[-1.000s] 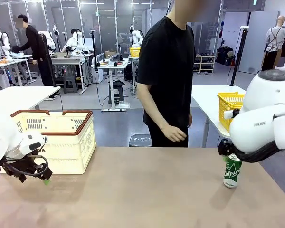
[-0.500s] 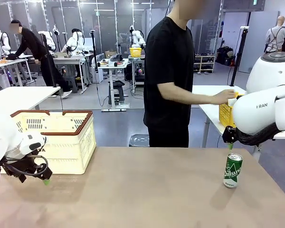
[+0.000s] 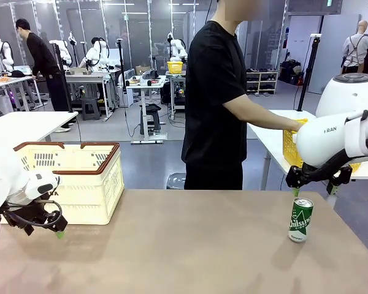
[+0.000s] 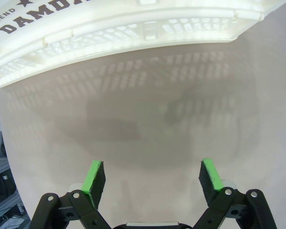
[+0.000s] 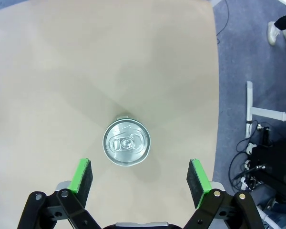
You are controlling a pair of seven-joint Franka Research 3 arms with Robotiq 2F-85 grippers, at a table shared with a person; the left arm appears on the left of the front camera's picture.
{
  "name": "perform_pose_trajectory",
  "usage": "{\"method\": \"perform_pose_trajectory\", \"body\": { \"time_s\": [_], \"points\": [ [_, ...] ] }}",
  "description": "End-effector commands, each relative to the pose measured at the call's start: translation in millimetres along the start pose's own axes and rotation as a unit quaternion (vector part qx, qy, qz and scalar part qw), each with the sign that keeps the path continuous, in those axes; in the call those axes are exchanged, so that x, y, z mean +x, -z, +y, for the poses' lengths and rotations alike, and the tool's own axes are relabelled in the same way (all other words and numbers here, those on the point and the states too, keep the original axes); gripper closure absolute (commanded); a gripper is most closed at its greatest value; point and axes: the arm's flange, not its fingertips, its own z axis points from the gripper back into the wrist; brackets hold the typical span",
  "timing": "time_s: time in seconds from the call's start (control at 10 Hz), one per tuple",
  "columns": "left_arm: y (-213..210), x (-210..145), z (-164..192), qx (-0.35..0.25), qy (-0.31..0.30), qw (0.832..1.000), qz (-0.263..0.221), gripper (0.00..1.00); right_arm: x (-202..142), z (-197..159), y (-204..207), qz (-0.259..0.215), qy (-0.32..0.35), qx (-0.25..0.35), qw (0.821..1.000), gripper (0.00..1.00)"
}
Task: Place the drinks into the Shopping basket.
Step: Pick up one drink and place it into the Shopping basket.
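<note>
Green drink can (image 3: pixel 300 220) upright near the table's (image 3: pixel 184 257) right edge, pull-tab top up, well apart from the Shopping basket (image 3: pixel 92 184) at the far left corner. Right gripper (image 5: pixel 139 179) poised just above the can, pointing straight down, jaws spread wide and empty. In the right wrist view, can top a little left of centre between the green pads (image 5: pixel 83 174), likely lined up for a top-down grab. Left gripper (image 4: pixel 152 177) low beside the basket's front wall, jaws also apart, holding nothing, probably kept clear. Person's hand (image 3: pixel 292 127) at a yellow basket (image 3: pixel 290 147) on the side table, perhaps fetching another drink.
</note>
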Motion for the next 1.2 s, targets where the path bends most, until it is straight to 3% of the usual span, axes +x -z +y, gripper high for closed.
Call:
{"method": "perform_pose_trajectory", "body": {
  "time_s": [0.0,0.6,1.0,1.1],
  "points": [
    [0.5,-0.5,0.1,0.0,-0.001,1.0,0.002,0.0,10.5,-0.7,8.8,0.02,-0.01,0.021,1.0,0.0],
    [0.5,-0.5,0.1,0.0,-0.001,1.0,0.002,0.0,23.6,1.7,55.2,0.054,-0.01,0.045,0.998,0.0],
    [0.5,-0.5,0.1,0.0,-0.001,1.0,0.002,0.0,24.9,1.1,64.7,0.073,-0.011,0.053,0.996,0.0],
    [0.5,-0.5,0.1,0.0,-0.001,1.0,0.002,0.0,24.0,1.5,65.3,0.074,-0.016,0.058,0.995,0.04]
  ]
}}
